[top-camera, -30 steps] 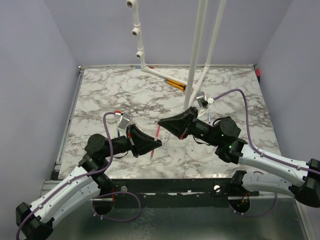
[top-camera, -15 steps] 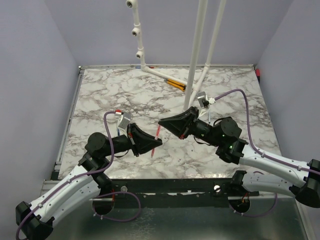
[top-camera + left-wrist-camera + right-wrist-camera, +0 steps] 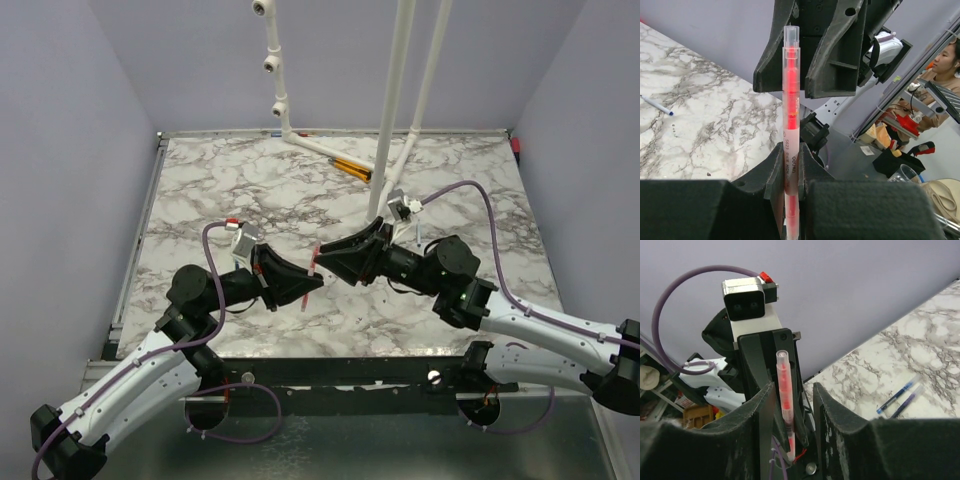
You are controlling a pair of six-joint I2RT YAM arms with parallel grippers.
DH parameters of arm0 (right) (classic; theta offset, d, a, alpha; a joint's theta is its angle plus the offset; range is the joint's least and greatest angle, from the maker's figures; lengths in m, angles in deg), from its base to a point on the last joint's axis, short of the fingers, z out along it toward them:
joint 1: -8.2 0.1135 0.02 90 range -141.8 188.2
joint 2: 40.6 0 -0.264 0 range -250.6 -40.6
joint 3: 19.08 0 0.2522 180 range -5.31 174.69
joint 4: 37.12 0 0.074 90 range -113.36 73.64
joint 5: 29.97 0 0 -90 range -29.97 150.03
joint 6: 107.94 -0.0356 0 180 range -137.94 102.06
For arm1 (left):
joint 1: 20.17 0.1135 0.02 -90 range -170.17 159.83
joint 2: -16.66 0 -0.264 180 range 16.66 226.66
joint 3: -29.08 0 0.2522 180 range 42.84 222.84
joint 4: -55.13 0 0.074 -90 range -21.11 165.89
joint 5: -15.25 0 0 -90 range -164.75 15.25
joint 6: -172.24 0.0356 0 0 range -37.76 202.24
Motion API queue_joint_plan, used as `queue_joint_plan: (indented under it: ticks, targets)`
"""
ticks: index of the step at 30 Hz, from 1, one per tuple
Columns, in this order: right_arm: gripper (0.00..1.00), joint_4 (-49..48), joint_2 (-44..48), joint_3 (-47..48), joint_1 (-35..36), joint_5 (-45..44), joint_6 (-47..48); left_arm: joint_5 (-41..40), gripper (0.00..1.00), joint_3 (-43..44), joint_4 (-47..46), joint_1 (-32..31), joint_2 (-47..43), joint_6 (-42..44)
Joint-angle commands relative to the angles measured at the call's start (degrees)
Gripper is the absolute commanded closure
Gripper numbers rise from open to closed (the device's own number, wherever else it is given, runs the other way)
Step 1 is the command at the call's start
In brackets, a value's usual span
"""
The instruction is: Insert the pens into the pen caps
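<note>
Left of centre over the marbled desk (image 3: 200,190), the left hand (image 3: 314,286) is raised off the surface, fingers pressed together on the pink-red pen (image 3: 312,266). Left wrist view: same hand (image 3: 791,167) clamps the pen (image 3: 791,100) low on its barrel. The pen stands upright out of the grip, with a clear tip at its top end. Whether that tip is a cap, cannot tell.

The right hand (image 3: 323,249) meets it from the right, tip to tip above mid-desk. Its fingers (image 3: 771,55) stand apart, one on either side of the pen's upper part, with a gap showing on both sides. Right wrist view agrees: right hand (image 3: 792,390) spread, pen (image 3: 784,390) in the space between, touching neither finger.

Behind, right of centre: white frame poles (image 3: 395,110), orange-and-black sticks (image 3: 350,167) at their foot. Further right, one thin pen lies flat on the desk, well apart from both hands.
</note>
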Motion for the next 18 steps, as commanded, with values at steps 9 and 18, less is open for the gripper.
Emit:
queue_joint_plan:
  ticks: [9,18]
  targets:
    - [0.49,16.2,4.3,7.2,0.3,-5.2,7.3,-0.2,1.00,1.1,0.5,0.2,-0.7,2.0]
    - [0.49,22.0,-0.2,15.2,0.4,-4.9,8.5,-1.3,1.00,1.6,2.8,0.2,-0.3,3.1]
